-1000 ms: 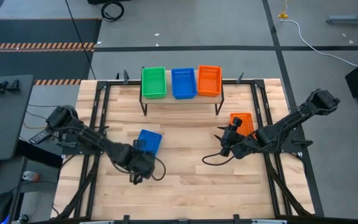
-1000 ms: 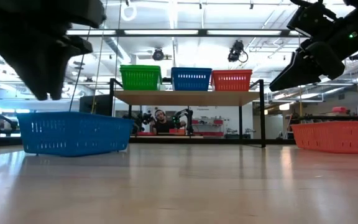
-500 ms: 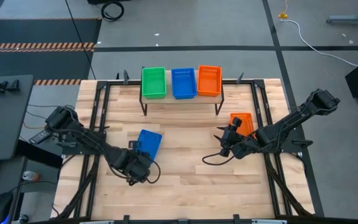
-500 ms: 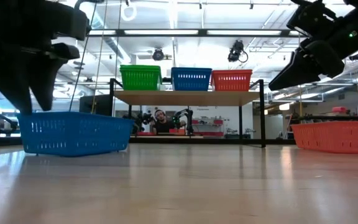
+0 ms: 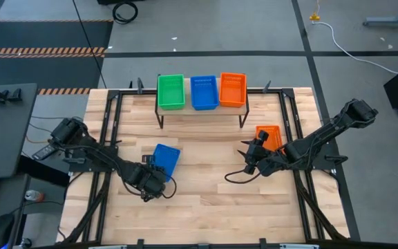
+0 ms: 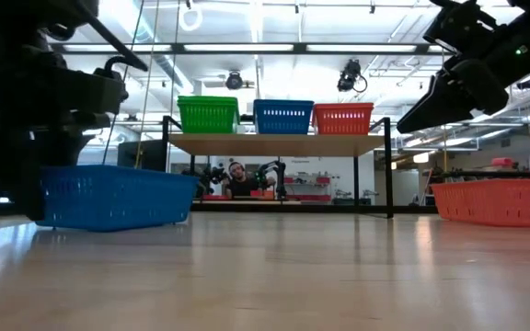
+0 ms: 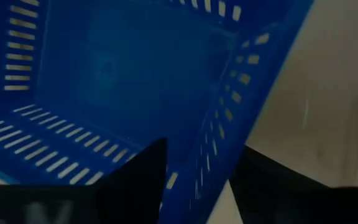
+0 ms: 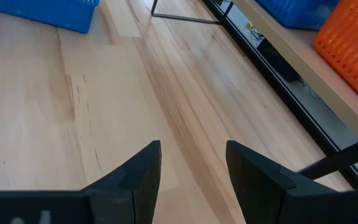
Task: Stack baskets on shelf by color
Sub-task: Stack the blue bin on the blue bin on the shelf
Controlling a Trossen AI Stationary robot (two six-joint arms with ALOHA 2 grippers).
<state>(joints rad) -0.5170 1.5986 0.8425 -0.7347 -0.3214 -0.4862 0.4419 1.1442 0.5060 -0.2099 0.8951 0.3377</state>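
A blue basket (image 5: 166,157) sits with its bottom on the table, slightly askew; it also shows in the low view (image 6: 118,196). My left gripper (image 5: 154,170) is low at its near end and open; in the left wrist view (image 7: 204,149) one finger stands inside the basket and one outside. An orange basket (image 5: 269,136) rests on the table at the right. My right gripper (image 5: 251,158) hovers open beside it, above bare table (image 8: 191,146). Green (image 5: 171,91), blue (image 5: 204,92) and orange (image 5: 232,89) baskets stand on the shelf (image 5: 200,111). My left gripper has its fingers on either side of the blue basket's near-end wall (image 7: 219,134), one inside and one outside, slanting down from the near side. I cannot tell whether either finger touches the wall. The basket rests flat on the table.
The shelf's black legs (image 5: 161,119) stand on the far part of the table. A black cable (image 5: 237,176) lies near my right gripper. Bare wood (image 5: 206,194) fills the middle and near part of the table. A person (image 6: 237,179) shows in the room beyond the shelf.
My left gripper has come down from above the blue basket's near end and shifted slightly toward the table's left, until its fingers reach the height of the basket's wall. The basket has stayed in place.
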